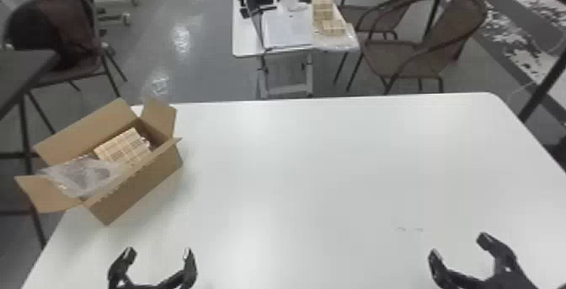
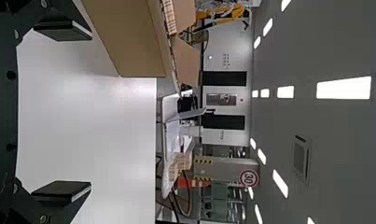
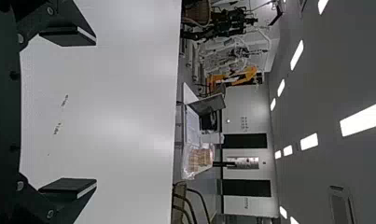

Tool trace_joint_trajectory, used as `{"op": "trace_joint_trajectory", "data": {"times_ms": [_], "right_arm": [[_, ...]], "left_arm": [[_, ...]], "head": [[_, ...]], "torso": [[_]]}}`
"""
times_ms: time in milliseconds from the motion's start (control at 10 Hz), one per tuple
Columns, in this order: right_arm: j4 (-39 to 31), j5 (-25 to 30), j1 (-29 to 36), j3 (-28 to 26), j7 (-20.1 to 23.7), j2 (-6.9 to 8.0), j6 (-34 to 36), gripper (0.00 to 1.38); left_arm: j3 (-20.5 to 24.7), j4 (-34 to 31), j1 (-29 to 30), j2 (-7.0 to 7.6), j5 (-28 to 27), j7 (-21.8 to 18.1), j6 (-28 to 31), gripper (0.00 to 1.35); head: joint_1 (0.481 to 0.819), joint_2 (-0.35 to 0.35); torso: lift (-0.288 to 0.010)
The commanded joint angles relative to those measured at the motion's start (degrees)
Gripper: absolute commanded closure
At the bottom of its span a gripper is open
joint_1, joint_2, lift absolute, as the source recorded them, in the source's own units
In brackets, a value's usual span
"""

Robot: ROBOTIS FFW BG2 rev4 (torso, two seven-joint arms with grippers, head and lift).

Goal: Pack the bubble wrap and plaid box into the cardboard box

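My left gripper stands open over the table's near left part, in front of the cardboard box, with nothing between its fingers. In its wrist view the left gripper frames bare tabletop, the cardboard box beyond. The box has its flaps spread; the plaid box lies tilted inside, and bubble wrap lies beside it, reaching over the near-left end. At the near right, my right gripper is open and holds nothing; the right wrist view shows the right gripper above the tabletop.
The white table stretches across the front, with the box at its left edge. Beyond it stand another table bearing plaid boxes and a laptop, plus brown chairs. A dark table is at far left.
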Motion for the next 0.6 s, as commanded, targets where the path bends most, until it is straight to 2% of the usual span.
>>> {"op": "trace_joint_trajectory", "data": {"times_ms": [0,500], "right_arm": [[0.12,-0.13,-0.10,0.04,0.01,0.05,0.00,0.22],[0.38,-0.84,-0.19,0.04,0.01,0.05,0.00,0.22]], "left_arm": [[0.07,0.25,0.03,-0.29,0.22,0.00,-0.09,0.17],[-0.20,0.77,-0.41,-0.20,0.92,-0.44,-0.09,0.17]], "head": [[0.695,0.075],[0.695,0.072]], "torso": [[-0.089],[-0.089]]}}
